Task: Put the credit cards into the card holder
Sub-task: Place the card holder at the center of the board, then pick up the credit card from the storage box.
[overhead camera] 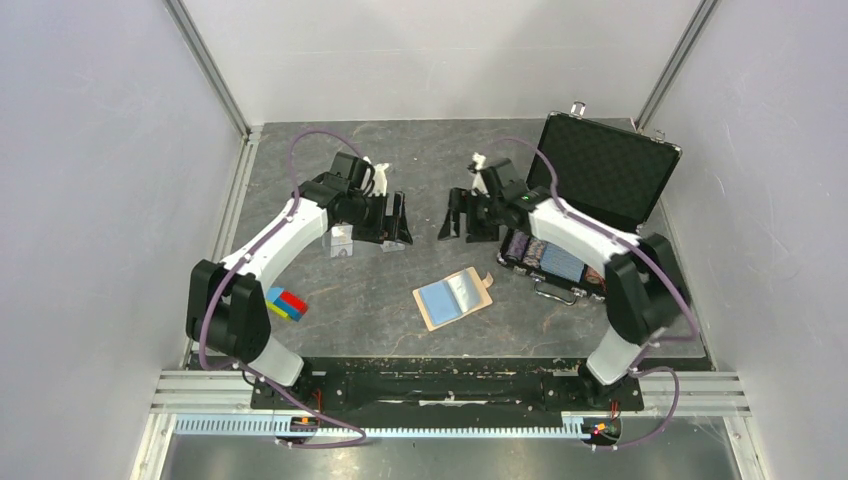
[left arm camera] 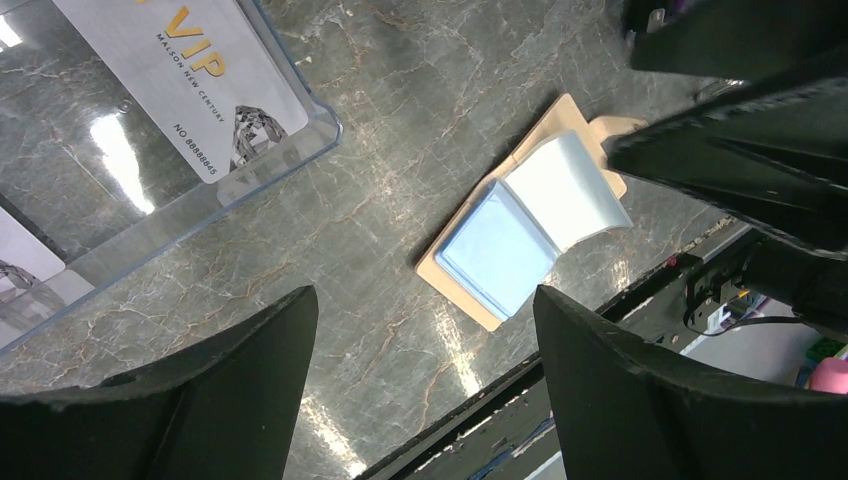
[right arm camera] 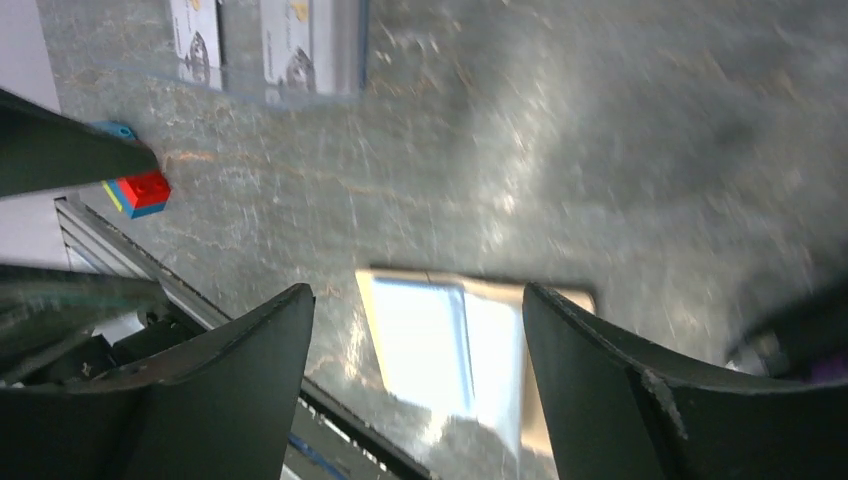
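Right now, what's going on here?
Nothing is being held. The left gripper and right gripper are both open and face each other just beyond the wallet. The wallet lies unfolded with its blue pockets up. The cards sit in a clear tray by the left gripper, not yet in the wallet.

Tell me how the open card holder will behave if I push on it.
The card holder lies open, thin and flat, so it is probably light and may slide on the glossy table rather than stay put. Its pale inner flap stands slightly raised, so the pockets look floppy and may buckle under a push.
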Robot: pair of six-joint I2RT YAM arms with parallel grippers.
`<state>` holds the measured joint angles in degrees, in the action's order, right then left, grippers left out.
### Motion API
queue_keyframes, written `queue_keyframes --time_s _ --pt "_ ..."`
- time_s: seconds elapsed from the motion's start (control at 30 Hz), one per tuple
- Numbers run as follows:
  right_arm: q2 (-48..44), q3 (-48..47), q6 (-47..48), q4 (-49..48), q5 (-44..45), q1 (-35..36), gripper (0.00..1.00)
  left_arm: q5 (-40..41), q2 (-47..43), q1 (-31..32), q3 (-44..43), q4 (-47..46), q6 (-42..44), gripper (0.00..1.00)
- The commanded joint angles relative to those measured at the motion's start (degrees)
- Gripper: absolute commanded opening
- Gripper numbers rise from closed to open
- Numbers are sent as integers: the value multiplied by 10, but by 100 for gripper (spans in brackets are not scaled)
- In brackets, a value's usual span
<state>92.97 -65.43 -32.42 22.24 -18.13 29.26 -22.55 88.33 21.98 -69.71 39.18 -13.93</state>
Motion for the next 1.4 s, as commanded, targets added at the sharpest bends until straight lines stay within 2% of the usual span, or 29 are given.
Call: queue_keyframes --time_s 0.0,0.03,0.07,0.17,0.37,0.67,0.8,0.93,1.13,1.37 --pt "112 -117 99 47 -42 18 66 -2 9 -6 -16 -1 -19 86" --pt "140 -140 108 57 -53 20 56 -3 11 -8 -17 0 -22 86" --pt "162 -165 121 73 -63 22 51 -5 11 -12 -20 1 -25 86" --pt "211 -205 161 123 -60 27 42 -7 19 -25 -29 7 -32 86" --pt "215 -174 218 172 -50 29 36 -24 37 -61 -44 8 -50 86" --pt "161 -80 216 157 -66 30 35 -30 66 -69 -58 6 -50 86" --pt "150 -70 209 144 -61 29 36 -32 79 -69 -60 4 -53 86" --pt "160 -121 210 143 -60 30 42 -40 88 -70 -62 1 -60 86" --pt "198 -203 187 117 -111 29 45 -67 105 -89 -59 -17 -80 77" --pt "253 -267 116 47 -180 29 49 -74 137 -113 -63 -34 -100 68"
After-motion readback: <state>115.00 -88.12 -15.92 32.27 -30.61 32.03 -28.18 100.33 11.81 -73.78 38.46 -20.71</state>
